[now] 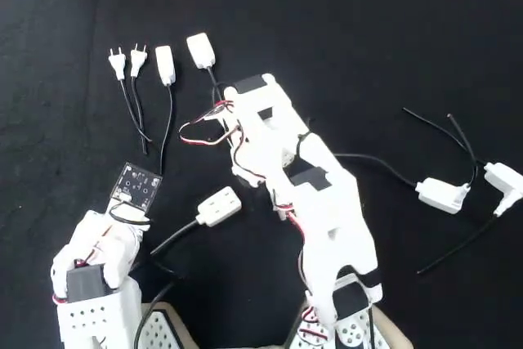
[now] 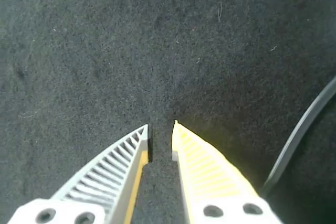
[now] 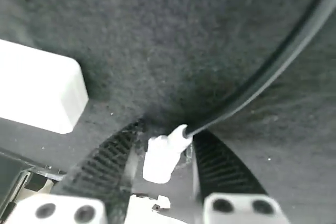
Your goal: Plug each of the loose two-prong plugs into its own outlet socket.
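Two loose black-corded two-prong plugs (image 1: 127,61) lie at the far left of the black cloth. Beside them are two white outlet sockets (image 1: 164,63) (image 1: 200,49). Nearer lies a third white socket (image 1: 219,206) on a black cord. My right gripper (image 3: 167,129) is part open around a small white plug (image 3: 161,158), whose black cord (image 3: 262,77) runs away from it. A white socket block (image 3: 39,93) lies close beside the fingers. My left gripper (image 2: 161,126) hangs over bare cloth near the front left, its fingers a narrow gap apart with nothing between them.
At the right, two white sockets (image 1: 441,194), each with a plug (image 1: 502,179) in it, lie among looping black cords. The right arm (image 1: 310,194) stretches diagonally across the middle. A black cord (image 2: 299,140) runs beside the left gripper.
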Controlling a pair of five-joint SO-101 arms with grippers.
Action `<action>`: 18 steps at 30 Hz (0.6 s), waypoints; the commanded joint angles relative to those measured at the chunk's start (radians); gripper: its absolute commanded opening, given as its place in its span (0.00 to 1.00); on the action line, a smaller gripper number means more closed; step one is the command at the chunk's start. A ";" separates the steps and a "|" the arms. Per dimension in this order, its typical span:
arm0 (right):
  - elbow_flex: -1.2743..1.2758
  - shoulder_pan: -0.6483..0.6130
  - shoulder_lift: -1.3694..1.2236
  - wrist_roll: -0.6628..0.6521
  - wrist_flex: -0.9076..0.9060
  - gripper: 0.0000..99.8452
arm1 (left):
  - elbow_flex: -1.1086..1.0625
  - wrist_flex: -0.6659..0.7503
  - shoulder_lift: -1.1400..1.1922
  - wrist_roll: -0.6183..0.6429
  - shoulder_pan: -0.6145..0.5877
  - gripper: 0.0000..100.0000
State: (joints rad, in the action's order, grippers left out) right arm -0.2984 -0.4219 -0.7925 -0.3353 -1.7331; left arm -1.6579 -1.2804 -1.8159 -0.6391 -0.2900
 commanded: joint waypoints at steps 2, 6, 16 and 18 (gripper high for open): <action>0.031 -0.006 -0.021 0.015 -0.034 0.13 | 0.005 -0.009 -0.002 -0.008 -0.010 0.09; 0.033 -0.012 -0.019 0.092 -0.034 0.13 | 0.005 -0.009 -0.002 -0.008 -0.010 0.09; 0.130 -0.011 -0.018 0.115 -0.034 0.18 | 0.005 -0.006 -0.002 -0.008 -0.010 0.09; 0.136 -0.012 -0.018 0.115 -0.034 0.17 | 0.005 -0.006 -0.002 -0.008 -0.010 0.09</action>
State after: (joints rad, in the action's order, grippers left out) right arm -0.2386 -0.4327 -0.7879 -0.2294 -1.7331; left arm -1.6579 -1.2804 -1.8159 -0.6406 -0.2900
